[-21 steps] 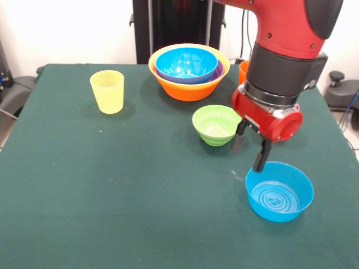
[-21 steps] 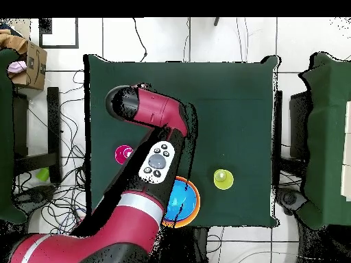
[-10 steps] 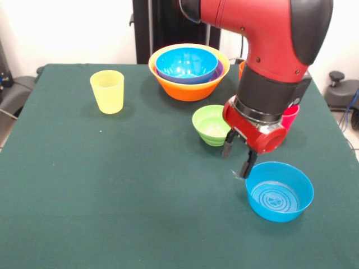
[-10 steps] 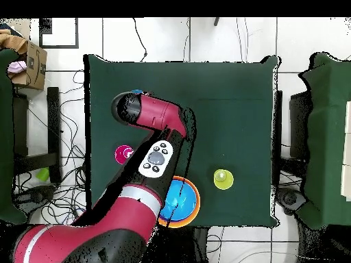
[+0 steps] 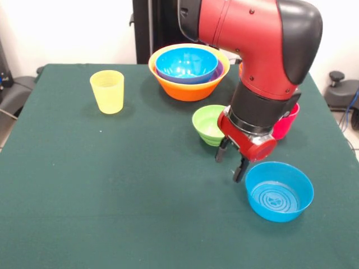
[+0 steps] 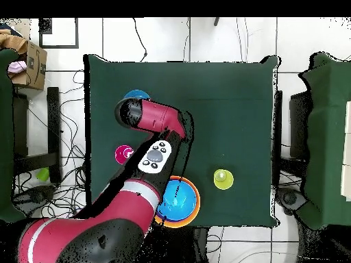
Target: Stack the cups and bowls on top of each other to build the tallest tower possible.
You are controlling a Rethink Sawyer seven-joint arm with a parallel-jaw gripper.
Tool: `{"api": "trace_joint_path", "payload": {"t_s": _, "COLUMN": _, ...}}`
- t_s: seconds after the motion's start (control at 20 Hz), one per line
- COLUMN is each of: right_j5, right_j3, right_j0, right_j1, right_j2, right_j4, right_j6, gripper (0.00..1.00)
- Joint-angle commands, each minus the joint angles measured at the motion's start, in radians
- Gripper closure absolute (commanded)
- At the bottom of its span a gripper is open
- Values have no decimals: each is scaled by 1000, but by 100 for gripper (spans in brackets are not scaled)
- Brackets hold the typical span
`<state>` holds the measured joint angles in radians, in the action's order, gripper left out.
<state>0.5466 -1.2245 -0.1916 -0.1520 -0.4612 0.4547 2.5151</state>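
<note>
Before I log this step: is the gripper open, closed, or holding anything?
Gripper: open and empty, fingers spread, hanging between the green bowl and the lone blue bowl.

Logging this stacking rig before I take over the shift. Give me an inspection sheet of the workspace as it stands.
Surface: green table, cloth flat.
Job's things: blue bowl nested in a purple bowl inside the orange bowl; green bowl and a second blue bowl stand alone; yellow cup upright, apart; pink cup partly behind the arm; an orange cup barely shows.
Clutter: nothing seen.
Hand: hand open, empty, hovering between the green bowl and the lone blue bowl.
Cables: cables on the floor beside the table.
Surroundings: cardboard box, second green table.
</note>
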Motion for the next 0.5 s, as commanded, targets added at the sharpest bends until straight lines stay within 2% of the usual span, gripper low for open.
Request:
{"api": "trace_joint_path", "payload": {"t_s": 0.05, "right_j5": 71, "right_j3": 57, "right_j0": -46, "right_j1": 25, "right_j2": 52, "right_j4": 5, "right_j6": 176, "gripper": 0}}
{"api": "trace_joint_path", "payload": {"t_s": 0.25, "right_j5": 100, "right_j3": 64, "right_j0": -66, "right_j1": 11, "right_j2": 51, "right_j4": 26, "right_j6": 202, "gripper": 0}}
{"api": "trace_joint_path", "payload": {"t_s": 0.5, "right_j5": 185, "right_j3": 150, "right_j0": -117, "right_j1": 54, "right_j2": -16, "right_j4": 74, "right_j6": 332, "gripper": 0}}
